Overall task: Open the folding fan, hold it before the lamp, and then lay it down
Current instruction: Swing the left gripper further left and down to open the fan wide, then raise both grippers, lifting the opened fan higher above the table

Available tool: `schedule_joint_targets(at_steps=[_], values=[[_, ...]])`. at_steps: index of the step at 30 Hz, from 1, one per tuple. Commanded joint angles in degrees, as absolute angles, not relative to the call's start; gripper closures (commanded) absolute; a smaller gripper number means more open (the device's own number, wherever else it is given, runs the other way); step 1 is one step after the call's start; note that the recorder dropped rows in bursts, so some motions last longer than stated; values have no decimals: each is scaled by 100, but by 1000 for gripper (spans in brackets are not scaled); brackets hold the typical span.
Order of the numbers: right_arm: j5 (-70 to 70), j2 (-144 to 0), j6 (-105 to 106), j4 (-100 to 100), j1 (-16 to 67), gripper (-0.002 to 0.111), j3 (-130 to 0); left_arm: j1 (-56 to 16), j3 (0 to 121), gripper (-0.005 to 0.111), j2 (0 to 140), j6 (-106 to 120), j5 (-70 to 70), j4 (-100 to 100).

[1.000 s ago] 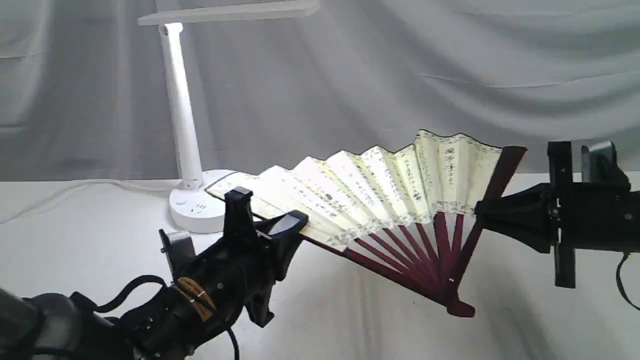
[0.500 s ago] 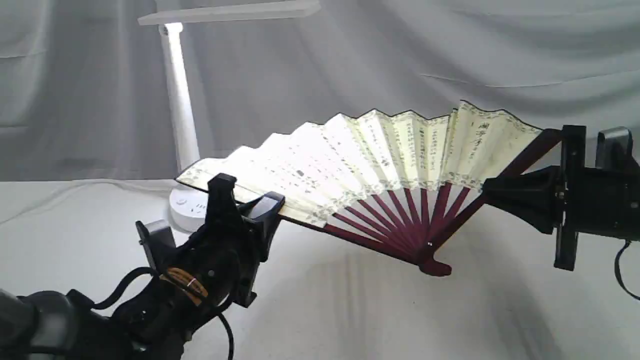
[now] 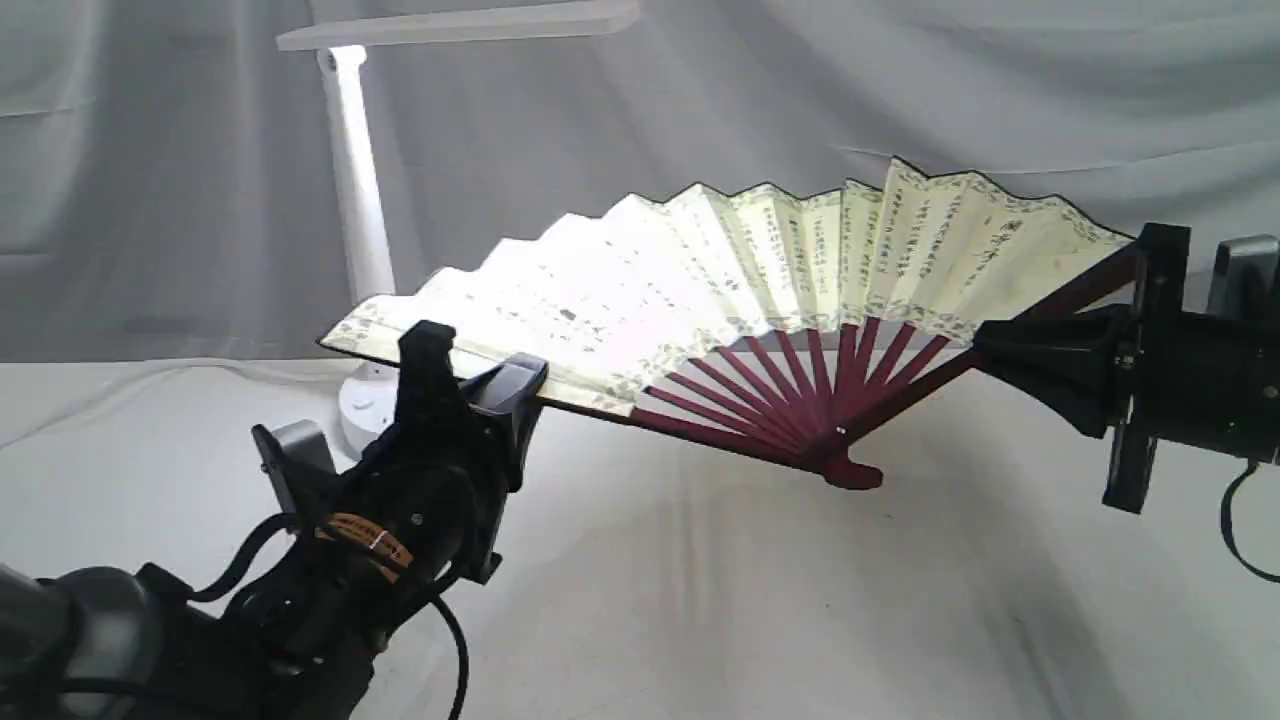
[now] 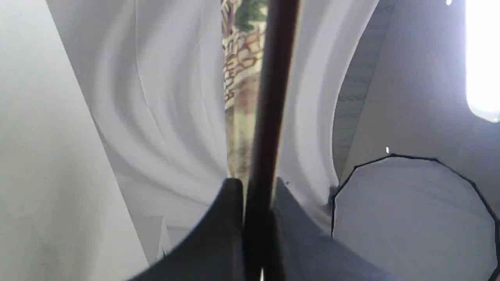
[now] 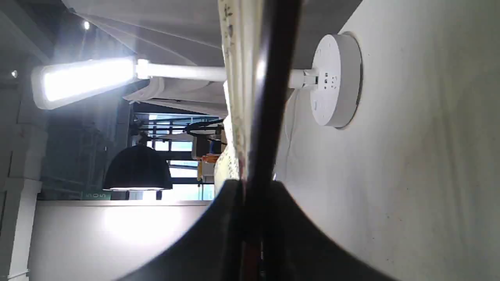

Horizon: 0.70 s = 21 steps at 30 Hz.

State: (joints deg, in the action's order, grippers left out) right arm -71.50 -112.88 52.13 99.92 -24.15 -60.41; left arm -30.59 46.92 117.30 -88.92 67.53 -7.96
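in the exterior view the folding fan point(image 3: 780, 270) is held spread in the air, partly in front of the lamp point(image 3: 355, 200), its long axis running from the left gripper point(image 3: 470, 362) to the right gripper point(image 3: 985, 345), pivot nearer the right. in the left wrist view one dark guard point(image 4: 267, 117) is seen pinched by the jaws, and in the right wrist view the other.

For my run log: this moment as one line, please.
folding fan: open, aloft; left claw: shut on it; right claw: shut on it; lamp: lit
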Motion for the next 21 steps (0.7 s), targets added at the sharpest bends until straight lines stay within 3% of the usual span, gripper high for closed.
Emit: schedule_joint_targets(at_steps=[1, 6, 21], values=[[-6996, -11235, 5406, 9995, -2482, 108, -6048, -3166, 4735, 107, 11630, -8943, 6996, -1559], [-6952, -11235, 5406, 9995, -2482, 108, -6048, -3533, 4763, 107, 11630, -8770, 6996, -2412], [-6639, -11235, 5406, 9995, -2908, 108, -6048, -3560, 4833, 107, 11630, -8476, 6996, -2802]])
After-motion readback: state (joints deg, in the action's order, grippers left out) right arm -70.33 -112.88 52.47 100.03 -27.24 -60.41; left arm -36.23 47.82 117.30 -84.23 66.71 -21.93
